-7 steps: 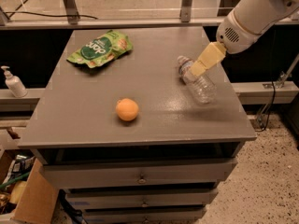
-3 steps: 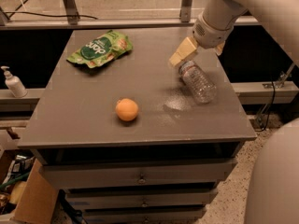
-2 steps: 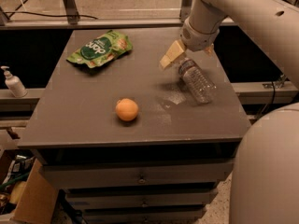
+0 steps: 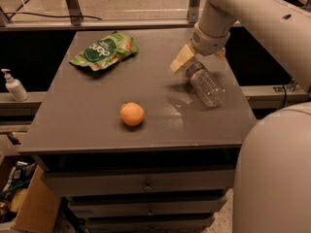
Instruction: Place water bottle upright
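The water bottle (image 4: 205,85) is clear and ribbed. It lies on its side at the right of the grey cabinet top (image 4: 97,110), with its neck end pointing to the back left. My gripper (image 4: 200,57) hangs over that neck end, coming down from the white arm at the upper right. Its beige fingers (image 4: 180,59) stand wide apart, one on each side of the bottle's top, and hold nothing. The cap is visible just below the gripper.
An orange (image 4: 132,114) sits near the middle front of the top. A green snack bag (image 4: 103,50) lies at the back left. A white pump-dispenser bottle (image 4: 13,85) stands on a ledge to the left. The arm's large white body (image 4: 277,174) fills the lower right.
The arm has swung left and in over the table, and the gripper has moved from the bottle's right side to over its neck end. The bottle still lies flat.
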You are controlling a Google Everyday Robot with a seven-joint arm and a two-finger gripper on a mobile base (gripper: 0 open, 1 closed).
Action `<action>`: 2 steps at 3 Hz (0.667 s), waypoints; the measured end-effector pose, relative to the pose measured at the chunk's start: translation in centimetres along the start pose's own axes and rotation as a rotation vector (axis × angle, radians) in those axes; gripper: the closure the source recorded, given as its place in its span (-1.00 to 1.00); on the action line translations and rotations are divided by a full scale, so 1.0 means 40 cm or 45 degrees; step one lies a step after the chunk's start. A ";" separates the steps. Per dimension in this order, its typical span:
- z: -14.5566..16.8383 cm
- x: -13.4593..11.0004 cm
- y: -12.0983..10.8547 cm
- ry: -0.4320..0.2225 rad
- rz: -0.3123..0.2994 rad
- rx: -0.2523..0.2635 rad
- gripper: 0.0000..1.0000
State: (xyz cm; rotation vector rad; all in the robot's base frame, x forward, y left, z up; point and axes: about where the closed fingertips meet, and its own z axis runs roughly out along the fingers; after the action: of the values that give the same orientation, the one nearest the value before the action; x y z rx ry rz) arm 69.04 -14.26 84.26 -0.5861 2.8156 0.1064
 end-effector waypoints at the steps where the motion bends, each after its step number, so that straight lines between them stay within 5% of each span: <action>1: 0.025 0.004 -0.037 0.039 0.057 0.037 -1.00; 2: 0.036 0.008 -0.057 0.056 0.090 0.060 -0.66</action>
State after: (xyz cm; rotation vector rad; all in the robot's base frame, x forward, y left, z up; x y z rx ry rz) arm 70.03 -16.27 82.76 -0.4845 2.8738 0.0411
